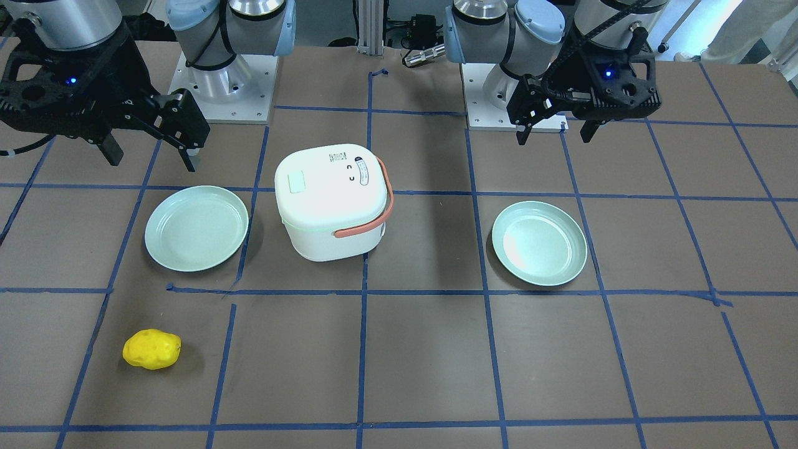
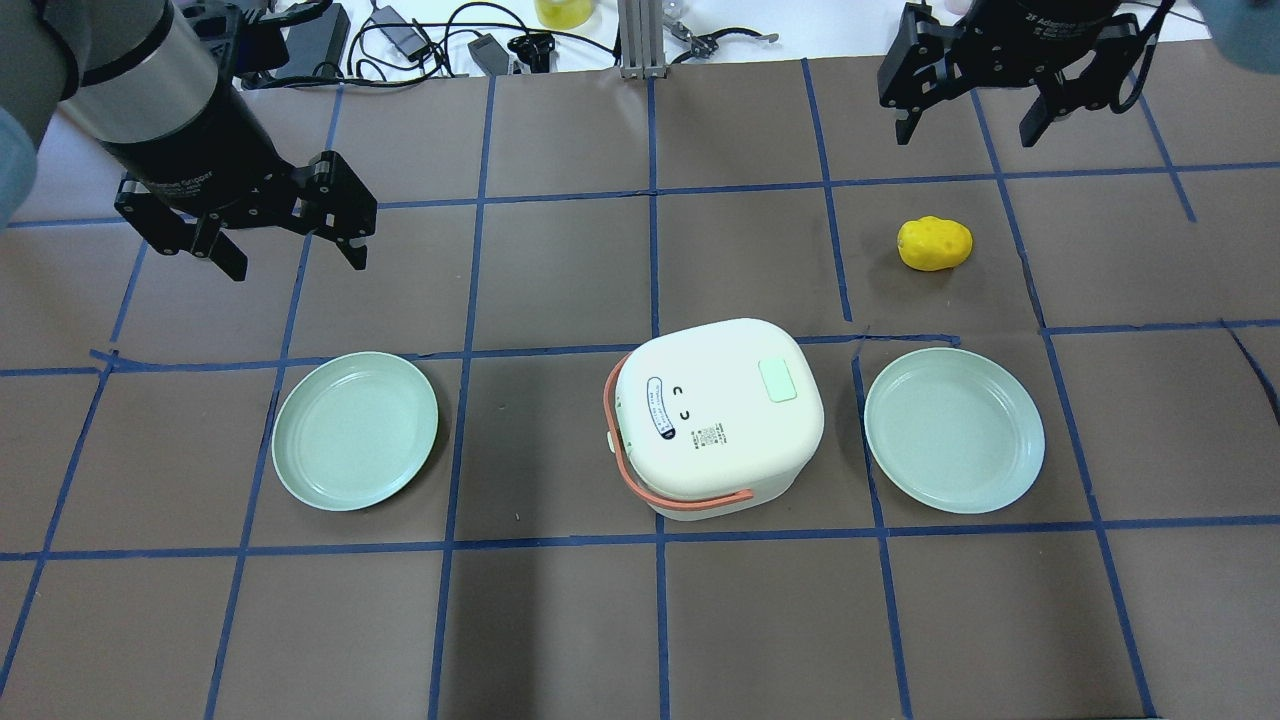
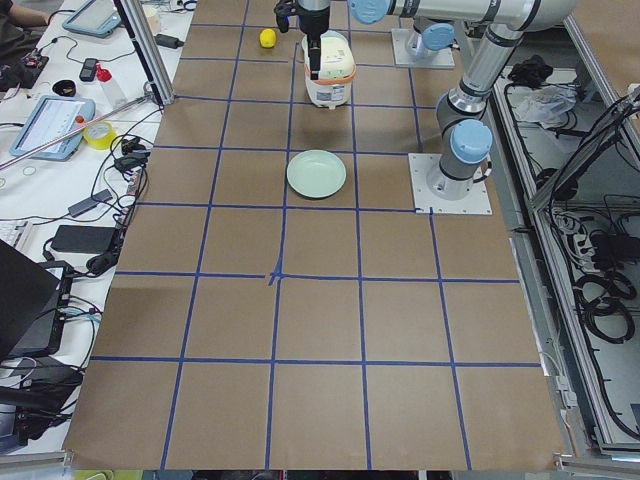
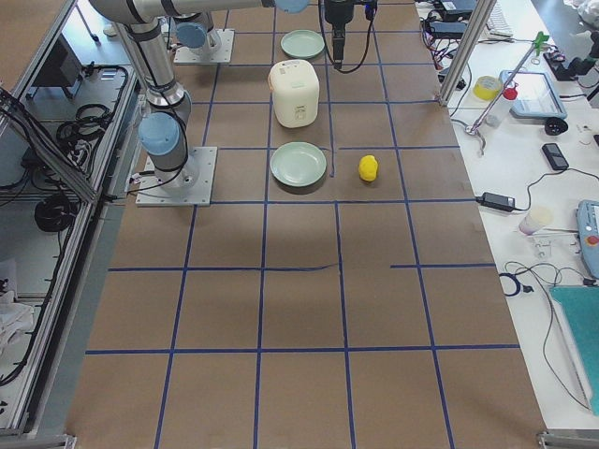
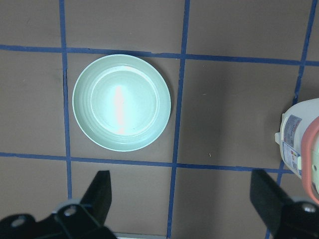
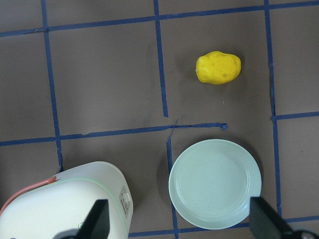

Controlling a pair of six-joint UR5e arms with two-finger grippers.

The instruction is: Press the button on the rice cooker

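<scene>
- Rice cooker [image 2: 715,415] — white, lid shut — sits mid-surface [image 2: 560,280] between left plate [image 2: 355,430] and right plate [image 2: 953,430].
- Left hand [image 2: 297,260] hovers wide open and empty, well apart from it.
- Right hand [image 2: 966,132] hangs likewise; a yellow potato [image 2: 934,243] lies nearby.

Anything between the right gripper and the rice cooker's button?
Nothing visible does. The right gripper hangs open in the air, the button atop the rice cooker is uncovered, and the yellow object lies on the table, off that line.
</scene>
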